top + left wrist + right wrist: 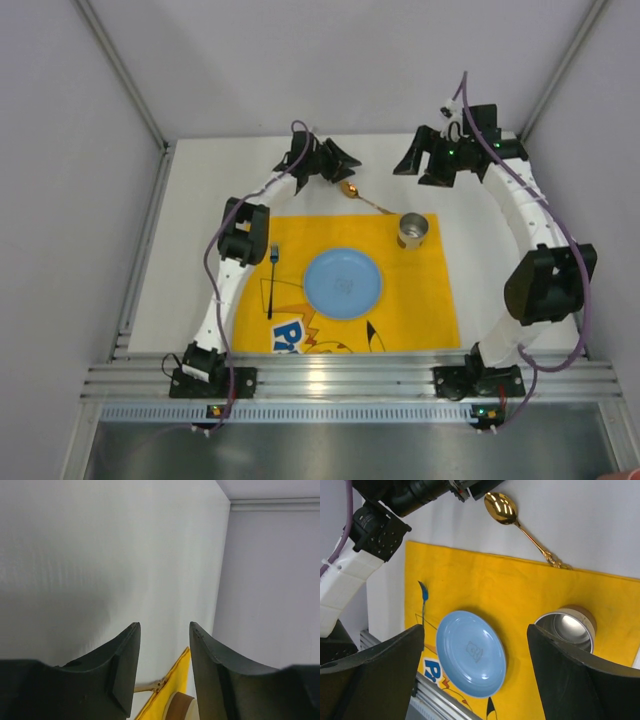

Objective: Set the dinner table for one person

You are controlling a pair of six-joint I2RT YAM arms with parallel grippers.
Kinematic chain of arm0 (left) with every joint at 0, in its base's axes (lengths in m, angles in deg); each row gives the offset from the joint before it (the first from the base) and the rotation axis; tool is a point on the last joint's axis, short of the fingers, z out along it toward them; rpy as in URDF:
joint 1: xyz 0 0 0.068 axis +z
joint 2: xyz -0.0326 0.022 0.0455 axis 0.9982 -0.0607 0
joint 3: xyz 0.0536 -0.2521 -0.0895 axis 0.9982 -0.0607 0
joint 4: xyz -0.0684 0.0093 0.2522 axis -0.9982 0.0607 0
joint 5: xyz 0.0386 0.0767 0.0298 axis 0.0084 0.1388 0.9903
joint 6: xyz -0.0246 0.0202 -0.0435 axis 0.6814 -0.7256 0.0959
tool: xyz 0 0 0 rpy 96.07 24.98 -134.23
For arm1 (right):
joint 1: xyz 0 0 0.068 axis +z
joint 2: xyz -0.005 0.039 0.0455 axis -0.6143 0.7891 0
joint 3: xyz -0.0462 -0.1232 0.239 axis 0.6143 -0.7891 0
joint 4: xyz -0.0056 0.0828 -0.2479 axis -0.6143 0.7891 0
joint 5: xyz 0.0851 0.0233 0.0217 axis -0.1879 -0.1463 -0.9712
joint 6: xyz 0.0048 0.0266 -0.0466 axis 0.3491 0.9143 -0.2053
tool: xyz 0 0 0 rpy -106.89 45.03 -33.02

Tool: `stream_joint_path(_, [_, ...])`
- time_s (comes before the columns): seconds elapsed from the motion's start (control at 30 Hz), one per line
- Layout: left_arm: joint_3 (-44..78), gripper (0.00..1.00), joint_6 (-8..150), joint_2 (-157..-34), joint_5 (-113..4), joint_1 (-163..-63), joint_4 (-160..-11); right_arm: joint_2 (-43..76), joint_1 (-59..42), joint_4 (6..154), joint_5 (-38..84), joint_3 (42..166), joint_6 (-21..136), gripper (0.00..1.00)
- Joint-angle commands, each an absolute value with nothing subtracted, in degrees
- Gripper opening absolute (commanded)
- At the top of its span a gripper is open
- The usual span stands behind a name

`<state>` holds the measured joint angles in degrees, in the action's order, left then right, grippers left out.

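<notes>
The white dinner table carries a yellow cartoon placemat. On the mat lie a blue plate, a blue fork to its left and a metal cup at the far right corner. A gold spoon lies across the mat's far edge, its bowl on the bare table. My left gripper is open and empty just beyond the spoon's bowl. My right gripper is open and empty, raised behind the cup. The right wrist view shows the plate, cup and spoon.
Grey walls enclose the table on three sides. Silver rails run along the near edge with both arm bases. In the left wrist view the open gripper faces the wall, with the mat's corner and the cup below.
</notes>
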<state>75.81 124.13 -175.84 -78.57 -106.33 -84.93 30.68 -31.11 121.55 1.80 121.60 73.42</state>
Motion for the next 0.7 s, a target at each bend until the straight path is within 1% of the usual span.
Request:
stream_joint_path(0.0, [75.8, 0.48, 124.4, -175.4, -78.6, -108.6, -80.4, 31.9, -30.4, 120.9, 1.3, 125.8, 72.1, 0.84])
stream_joint_path(0.07, [73.3, 0.47, 121.5, -172.2, -76.1, -109.0, -78.9, 32.0, -30.5, 121.6, 2.8, 125.2, 70.3, 0.84])
stream_joint_path(0.13, [68.2, 0.47, 118.3, -169.3, -73.0, -109.0, -75.9, 32.2, -30.5, 122.6, 4.6, 125.1, 69.0, 0.84])
stream_joint_path(0.17, [66.4, 0.47, 117.2, -166.4, -69.0, -109.0, -75.1, 32.3, -30.6, 123.3, 5.0, 125.0, 68.5, 0.84])
stream_joint_path(0.23, [61.8, 0.47, 114.9, -163.8, -65.0, -108.8, -72.9, 32.1, -30.7, 123.3, 5.5, 123.7, 68.7, 0.84])
stream_joint_path(0.27, [60.6, 0.47, 114.5, -161.8, -61.6, -108.7, -72.5, 31.9, -30.7, 123.2, 5.4, 123.2, 69.1, 0.84])
stream_joint_path(0.3, [58.3, 0.47, 114.3, -161.0, -60.2, -108.5, -72.4, 31.6, -30.7, 123.2, 5.4, 122.6, 69.1, 0.84])
stream_joint_path(0.4, [56.5, 0.47, 116.2, -159.5, -55.0, -108.3, -69.2, 30.3, -30.7, 123.3, 5.9, 120.4, 68.8, 0.84])
stream_joint_path(0.5, [56.8, 0.46, 119.5, -159.6, -52.9, -109.2, -67.6, 28.4, -31.0, 123.3, 6.9, 118.1, 68.4, 0.84])
stream_joint_path(0.57, [59.3, 0.45, 120.5, -161.7, -53.3, -111.2, -67.2, 27.2, -31.4, 123.3, 7.1, 116.7, 68.3, 0.84])
stream_joint_path(0.63, [67.1, 0.45, 121.4, -164.6, -55.9, -114.4, -65.5, 26.5, -31.9, 123.3, 7.3, 115.7, 68.4, 0.85])
stream_joint_path(0.67, [70.1, 0.45, 122.2, -168.0, -57.0, -115.5, -64.1, 26.5, -32.1, 123.2, 7.4, 115.6, 68.5, 0.85])
